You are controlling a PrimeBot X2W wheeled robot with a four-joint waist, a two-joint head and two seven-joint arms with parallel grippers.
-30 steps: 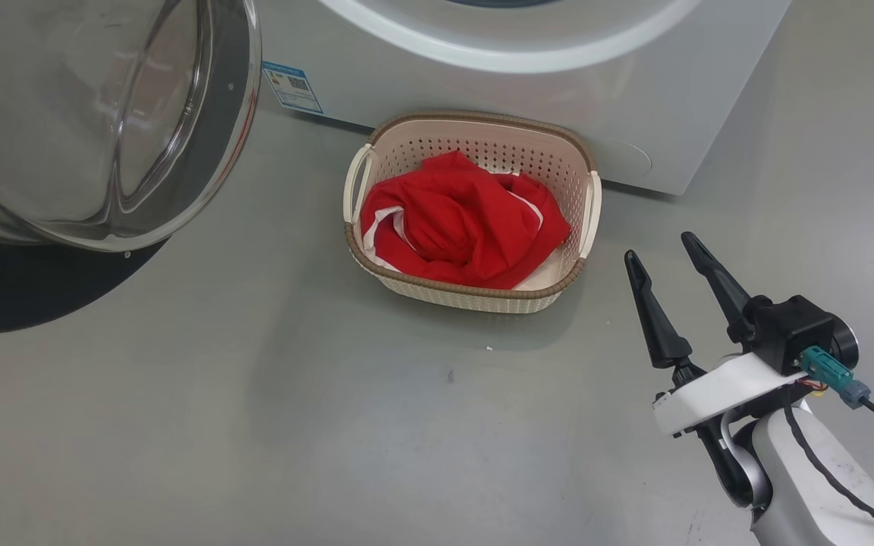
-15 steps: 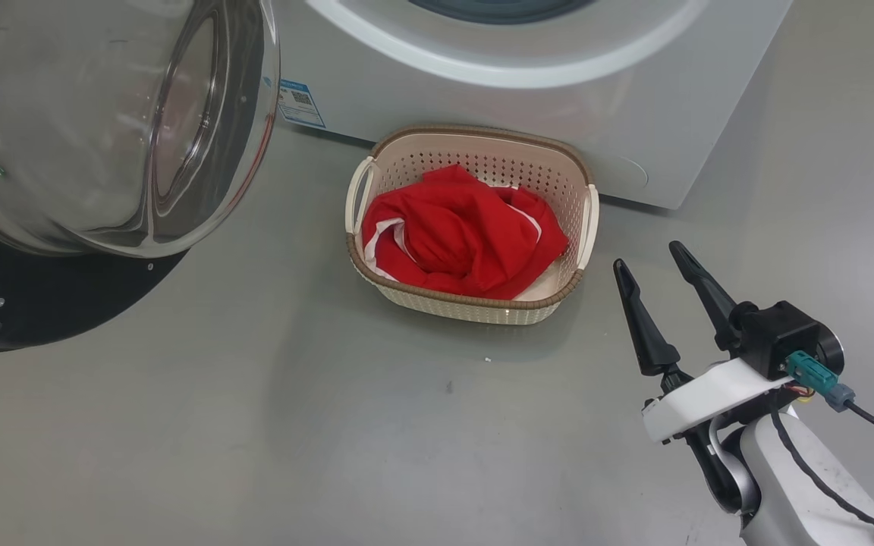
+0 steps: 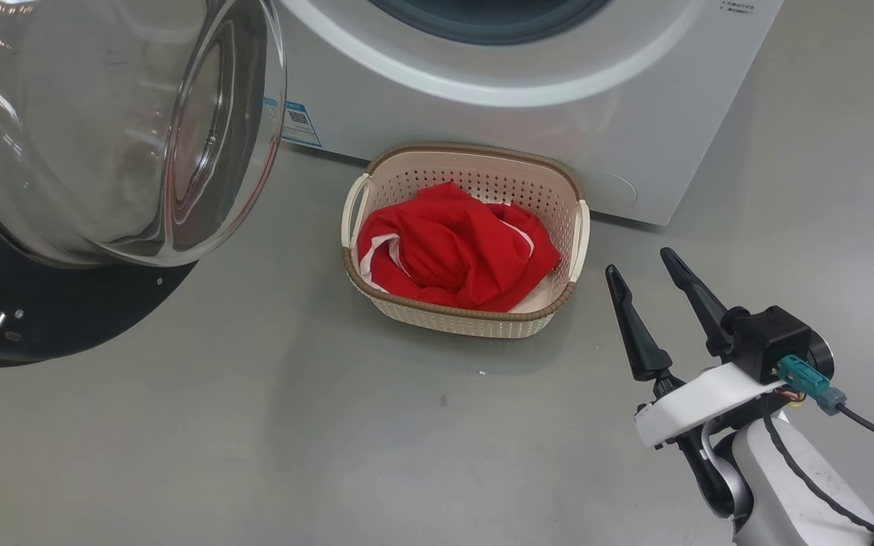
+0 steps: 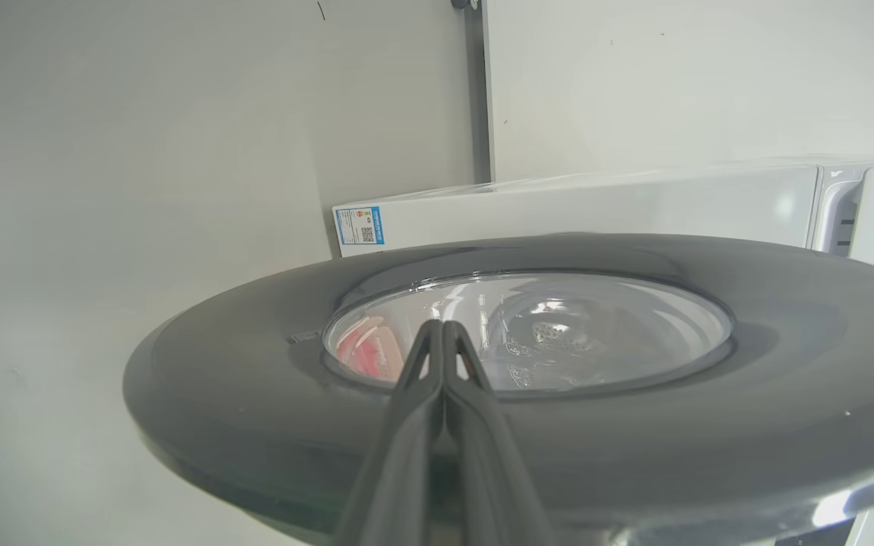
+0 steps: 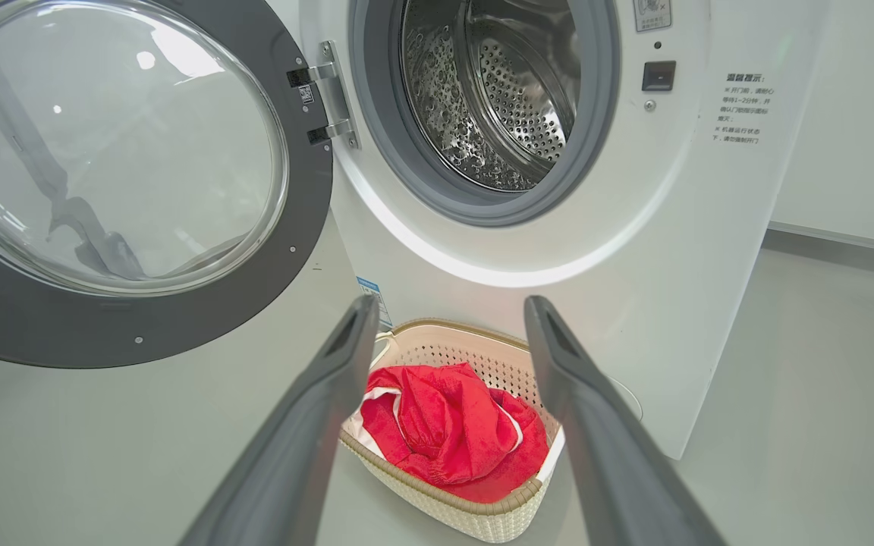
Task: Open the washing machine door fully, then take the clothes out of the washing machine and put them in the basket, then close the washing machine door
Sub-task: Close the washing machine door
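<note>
Red clothes [image 3: 452,250] fill the basket [image 3: 467,324]; the washing machine door [image 4: 240,394] lies straight ahead of the left gripper [image 4: 441,327], pinched together; the right gripper [image 3: 637,259], splayed empty, is farther.

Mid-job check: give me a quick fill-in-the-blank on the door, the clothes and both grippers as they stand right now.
1. The washing machine door stands ____.
2. The clothes in the basket are ____ with white trim.
3. The right gripper is ____ and holds nothing.
4. The left gripper, pointing at the door's outer face, is ____.
Missing words: open; red; open; shut.
</note>
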